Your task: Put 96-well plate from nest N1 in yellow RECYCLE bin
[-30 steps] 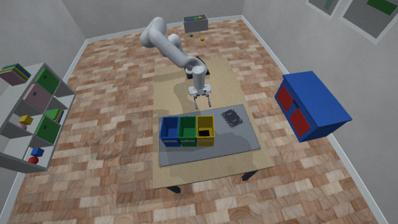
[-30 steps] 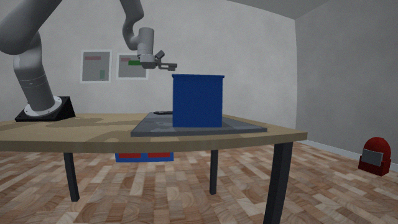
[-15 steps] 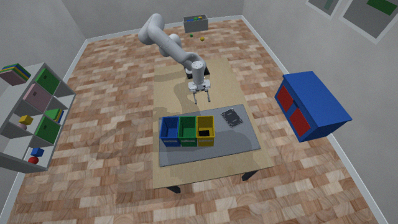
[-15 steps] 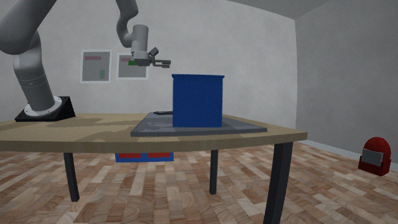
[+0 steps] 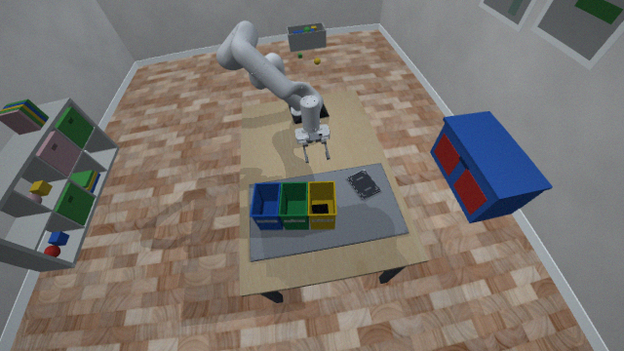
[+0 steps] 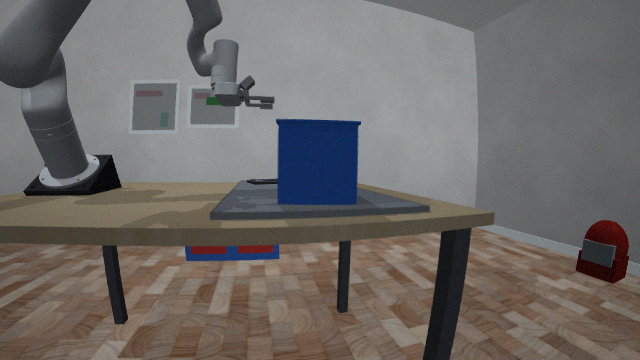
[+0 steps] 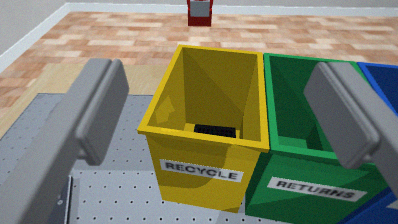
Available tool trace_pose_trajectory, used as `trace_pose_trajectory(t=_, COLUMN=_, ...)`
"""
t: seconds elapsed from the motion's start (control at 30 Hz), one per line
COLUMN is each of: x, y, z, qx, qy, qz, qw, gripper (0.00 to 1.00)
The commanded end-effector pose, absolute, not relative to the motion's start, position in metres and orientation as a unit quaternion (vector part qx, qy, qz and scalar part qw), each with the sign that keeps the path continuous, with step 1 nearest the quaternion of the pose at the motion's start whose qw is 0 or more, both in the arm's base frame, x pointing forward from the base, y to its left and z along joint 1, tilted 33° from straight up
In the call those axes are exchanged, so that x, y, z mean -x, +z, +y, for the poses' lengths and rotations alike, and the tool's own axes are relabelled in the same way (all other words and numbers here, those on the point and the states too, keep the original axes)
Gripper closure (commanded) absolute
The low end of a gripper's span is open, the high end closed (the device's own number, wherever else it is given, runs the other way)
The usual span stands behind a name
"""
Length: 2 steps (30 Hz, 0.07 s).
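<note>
Tool hanging off the bins, black plate lying in RECYCLE.

Tool [image 5: 317,152] [image 6: 273,103] [image 7: 225,112] is holding nothing, its fingers standing apart with a gap between, near full travel by my reckoning. It is hovering above bin height, on the arm's side. Beyond it, the yellow bin [image 5: 322,221] [image 7: 202,187] is standing upright, the 96-well plate [image 5: 320,209] [image 7: 215,131] sitting dark inside, low down. Green bin [image 5: 294,221] [image 7: 295,197] and blue bin [image 5: 267,221] [image 6: 318,162] are standing upright alongside, close-packed. Nest [image 5: 364,184] [image 6: 262,181] is lying bare on the mat. Main risk: a low forward swing catching a rim, toppling neighbours too; backing off looks safest.

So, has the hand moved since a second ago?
Yes. In the exterior view, the hand has gone back toward the base and slightly up: its fingertips overhung the blue bin's near edge, and now stop short of it.
</note>
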<state>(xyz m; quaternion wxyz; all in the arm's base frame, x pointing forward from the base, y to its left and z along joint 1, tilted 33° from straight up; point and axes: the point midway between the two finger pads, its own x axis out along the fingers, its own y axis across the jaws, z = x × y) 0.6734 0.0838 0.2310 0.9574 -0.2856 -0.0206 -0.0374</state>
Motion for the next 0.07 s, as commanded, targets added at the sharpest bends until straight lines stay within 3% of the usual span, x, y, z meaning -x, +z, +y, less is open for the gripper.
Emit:
trace_pose_trajectory(t=0.0, x=-0.6739, y=0.2319, z=0.0843, qx=0.285, qy=-0.037, qz=-0.021, qw=0.957, gripper=0.82)
trace_pose_trajectory(t=0.03, x=-0.6739, y=0.2319, z=0.0843, qx=0.285, qy=-0.037, qz=-0.021, qw=0.957, gripper=0.82)
